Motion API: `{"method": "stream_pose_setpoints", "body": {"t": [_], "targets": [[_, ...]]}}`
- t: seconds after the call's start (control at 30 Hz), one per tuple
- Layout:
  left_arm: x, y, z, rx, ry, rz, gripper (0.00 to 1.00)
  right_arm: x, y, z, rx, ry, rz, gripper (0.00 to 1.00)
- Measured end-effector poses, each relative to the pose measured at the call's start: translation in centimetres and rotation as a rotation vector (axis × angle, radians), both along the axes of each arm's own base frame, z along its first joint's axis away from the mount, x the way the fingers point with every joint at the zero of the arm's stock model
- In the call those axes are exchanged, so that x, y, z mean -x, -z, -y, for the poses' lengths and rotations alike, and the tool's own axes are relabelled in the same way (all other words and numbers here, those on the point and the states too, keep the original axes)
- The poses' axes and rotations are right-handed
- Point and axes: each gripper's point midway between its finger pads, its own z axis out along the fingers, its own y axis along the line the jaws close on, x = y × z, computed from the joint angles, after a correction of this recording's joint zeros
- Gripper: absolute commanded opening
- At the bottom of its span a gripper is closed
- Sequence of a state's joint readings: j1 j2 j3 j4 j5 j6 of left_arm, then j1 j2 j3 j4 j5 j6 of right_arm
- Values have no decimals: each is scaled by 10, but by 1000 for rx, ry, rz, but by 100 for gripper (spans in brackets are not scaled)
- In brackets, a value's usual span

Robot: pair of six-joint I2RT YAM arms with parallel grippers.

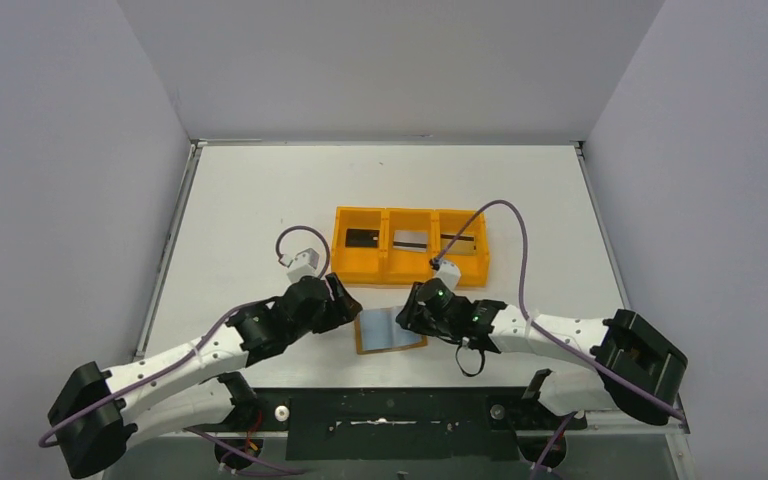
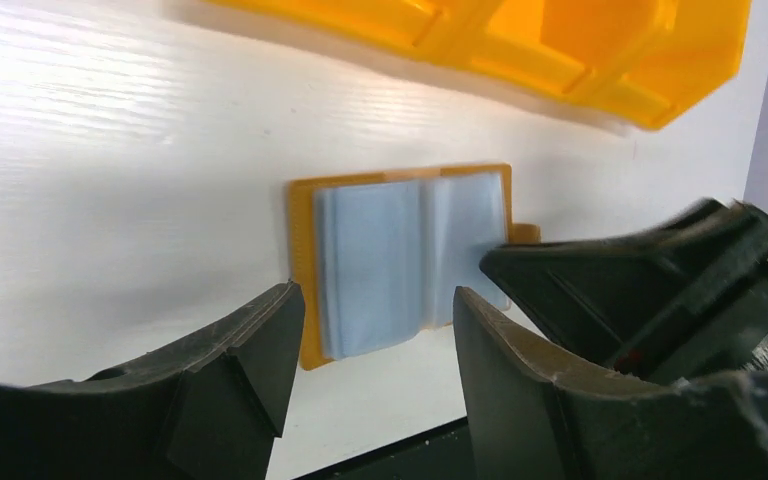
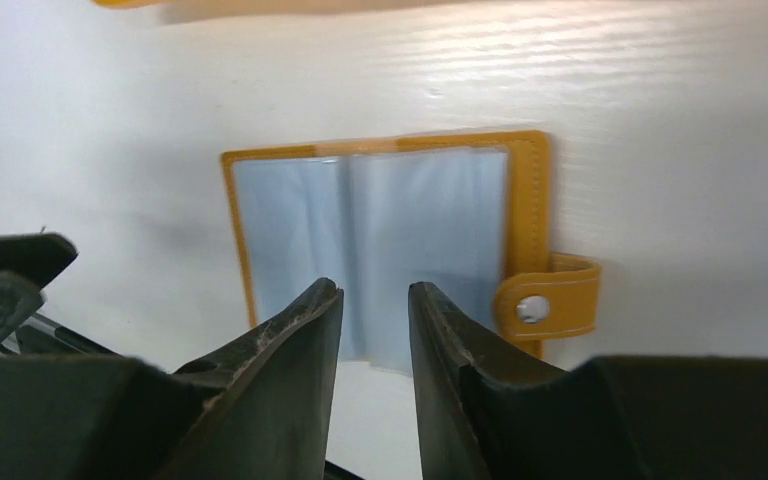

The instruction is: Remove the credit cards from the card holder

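You're finding the card holder (image 3: 380,240) lying open and flat just ahead of your right gripper (image 3: 375,292), its long axis running across the jaws and its snap tab (image 3: 550,300) sitting off to their right. The right jaws are standing slightly apart, gripping nothing. Your left gripper (image 2: 378,298) is hovering beside the holder, jaws wider apart and empty. The right looks nearer.

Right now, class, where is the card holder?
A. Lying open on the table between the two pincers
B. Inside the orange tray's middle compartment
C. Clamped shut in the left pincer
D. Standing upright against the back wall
A: the card holder lies flat and open on the table, nearer the arm bases than the orange tray, with the left pincer and right pincer on either side.
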State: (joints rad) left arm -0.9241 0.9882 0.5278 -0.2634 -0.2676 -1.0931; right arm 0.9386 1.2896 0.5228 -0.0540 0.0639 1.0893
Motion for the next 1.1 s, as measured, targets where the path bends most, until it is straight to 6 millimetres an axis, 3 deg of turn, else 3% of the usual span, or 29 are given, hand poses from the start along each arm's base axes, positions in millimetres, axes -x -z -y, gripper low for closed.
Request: {"method": "stream_pose_setpoints", "body": {"t": [0.17,0.27,0.53,0.7,0.87,1.1], "targets": [[-7,-2,-35,-25,-104,11,57,-4,-35,-31,56,-49,91,40],[-6,5,-53,-50,-144,-3,57,-5,-43,-52,87,-75,116,56],[3,16,-70,-75,-167,-26,57,3,4,-57,320,-132,54,67],[5,21,-72,-83,-167,-37,58,7,15,-62,410,-169,45,69],[7,23,-72,-80,-161,-42,58,6,16,-67,454,-172,42,65],[9,26,-72,-79,-158,-51,58,4,15,-68,480,-161,46,41]]}}
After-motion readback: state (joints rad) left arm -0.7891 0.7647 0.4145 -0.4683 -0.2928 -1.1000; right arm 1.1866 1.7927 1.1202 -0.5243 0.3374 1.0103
